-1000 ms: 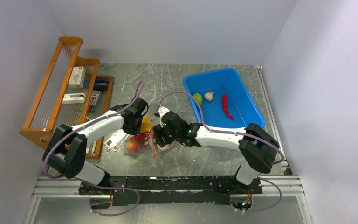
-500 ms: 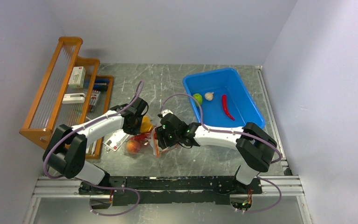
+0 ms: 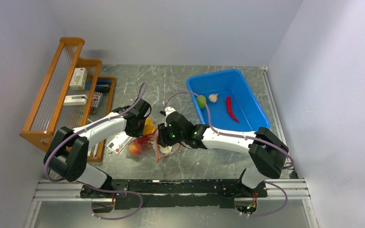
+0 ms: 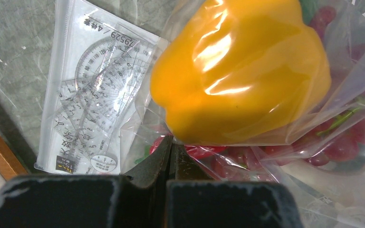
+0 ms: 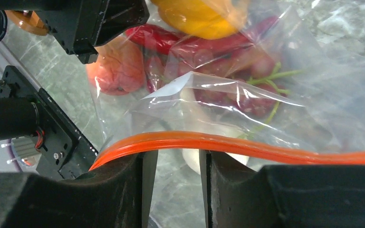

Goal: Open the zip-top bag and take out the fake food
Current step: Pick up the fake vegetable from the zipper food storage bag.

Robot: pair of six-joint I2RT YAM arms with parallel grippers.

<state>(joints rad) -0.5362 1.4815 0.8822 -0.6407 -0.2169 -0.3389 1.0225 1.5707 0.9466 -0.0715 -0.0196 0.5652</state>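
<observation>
Orange zip strip [image 5: 266,147] of the zip-top bag [image 5: 313,95] lay across the right gripper's [image 5: 173,156] narrowly parted fingers [image 5: 123,190], grip uncertain, while the left gripper [image 4: 170,142] pinched bag film just below the bell pepper [image 4: 237,71], and a white piece [image 5: 192,118] had newly appeared between the right fingers.

1 zip bag [image 5: 313,104], 1 pepper [image 4: 237,71], 1 peach [image 3: 134,149]; blue bin [image 3: 218,119] w/ 1 lime [image 3: 201,100], 1 garlic [image 3: 213,98], 1 chilli [image 3: 230,109].

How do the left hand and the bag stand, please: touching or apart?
Touching. The left wrist view shows the left hand pinched shut on the bag's clear film, just below the pepper.
</observation>
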